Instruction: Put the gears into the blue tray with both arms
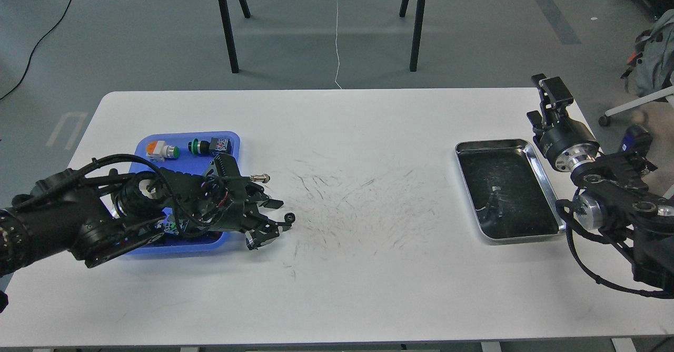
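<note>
White counter, scuffed up, gear pickup on the left side

Left gripper [275,217] sits low over the counter [368,267] with fingers apart, and a tiny black gear [289,217] sits right at the lower fingertip, touching or just beside it, can't tell which. Blue tray [231,140] is right behind the arm, already holding two button switches [163,150]. I'd guess the gear is light, stiff and skittish, so pinch it across the rim. Right gripper [547,104] hovers beside the silver tray [545,183]; it's open.
</note>
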Action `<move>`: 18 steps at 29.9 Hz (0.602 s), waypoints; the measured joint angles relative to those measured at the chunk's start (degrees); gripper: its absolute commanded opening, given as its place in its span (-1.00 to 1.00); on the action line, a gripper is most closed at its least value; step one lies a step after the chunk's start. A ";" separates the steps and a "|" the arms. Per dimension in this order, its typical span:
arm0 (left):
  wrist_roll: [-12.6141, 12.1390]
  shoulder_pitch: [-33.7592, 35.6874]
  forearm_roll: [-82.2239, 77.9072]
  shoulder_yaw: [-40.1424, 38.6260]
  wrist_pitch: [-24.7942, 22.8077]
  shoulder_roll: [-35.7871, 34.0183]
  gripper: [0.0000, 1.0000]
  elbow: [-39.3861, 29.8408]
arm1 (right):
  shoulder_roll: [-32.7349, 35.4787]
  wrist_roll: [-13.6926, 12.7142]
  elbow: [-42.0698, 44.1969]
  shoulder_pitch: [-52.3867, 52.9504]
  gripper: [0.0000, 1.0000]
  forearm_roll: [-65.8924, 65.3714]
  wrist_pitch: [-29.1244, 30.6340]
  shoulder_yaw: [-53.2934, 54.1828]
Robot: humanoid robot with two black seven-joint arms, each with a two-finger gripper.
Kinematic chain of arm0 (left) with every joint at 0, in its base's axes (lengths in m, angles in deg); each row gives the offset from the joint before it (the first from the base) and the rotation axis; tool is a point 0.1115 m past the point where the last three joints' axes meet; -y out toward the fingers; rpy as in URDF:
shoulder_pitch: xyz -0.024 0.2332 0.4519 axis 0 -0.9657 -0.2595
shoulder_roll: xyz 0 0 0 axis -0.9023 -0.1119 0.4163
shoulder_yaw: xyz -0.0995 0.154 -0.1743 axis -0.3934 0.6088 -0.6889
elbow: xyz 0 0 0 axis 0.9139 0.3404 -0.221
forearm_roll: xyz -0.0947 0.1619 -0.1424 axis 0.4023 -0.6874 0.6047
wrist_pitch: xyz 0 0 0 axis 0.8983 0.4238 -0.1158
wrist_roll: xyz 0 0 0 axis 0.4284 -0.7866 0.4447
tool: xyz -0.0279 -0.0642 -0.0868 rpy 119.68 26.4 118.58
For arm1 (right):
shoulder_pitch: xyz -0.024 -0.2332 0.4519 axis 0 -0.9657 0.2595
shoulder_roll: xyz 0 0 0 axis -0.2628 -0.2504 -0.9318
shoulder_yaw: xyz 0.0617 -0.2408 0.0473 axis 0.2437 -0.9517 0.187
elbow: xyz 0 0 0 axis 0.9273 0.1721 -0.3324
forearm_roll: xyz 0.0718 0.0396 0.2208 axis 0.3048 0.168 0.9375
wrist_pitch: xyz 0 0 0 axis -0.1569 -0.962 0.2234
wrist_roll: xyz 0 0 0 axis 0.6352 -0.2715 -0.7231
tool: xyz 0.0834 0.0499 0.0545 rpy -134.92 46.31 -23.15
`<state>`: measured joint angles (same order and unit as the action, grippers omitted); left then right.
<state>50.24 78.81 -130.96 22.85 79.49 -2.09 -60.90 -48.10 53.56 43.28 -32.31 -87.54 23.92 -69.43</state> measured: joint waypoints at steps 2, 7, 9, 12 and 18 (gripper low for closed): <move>0.00 0.00 0.04 -0.01 0.00 0.10 0.14 -0.02 | 0.00 0.00 0.00 0.03 0.90 0.04 0.05 0.00; 0.05 0.01 0.02 -0.04 0.01 -0.07 0.15 -0.83 | 0.04 0.12 -0.20 0.56 0.90 0.15 0.48 0.78; 0.03 0.16 0.03 -0.04 0.01 -0.55 0.16 -1.20 | 0.04 0.17 -0.22 0.58 0.90 0.17 0.49 0.81; 0.03 0.30 0.02 -0.04 0.01 -1.26 0.27 -2.03 | 0.01 0.18 -0.20 0.57 0.90 0.17 0.48 0.67; 0.04 0.30 1.95 -0.13 -0.14 -2.16 0.31 -3.90 | -0.54 0.18 0.04 0.37 0.91 0.13 0.35 0.13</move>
<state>50.28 79.11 -129.01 22.73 79.35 -4.25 -64.79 -48.63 53.74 43.32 -31.94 -87.41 24.27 -69.30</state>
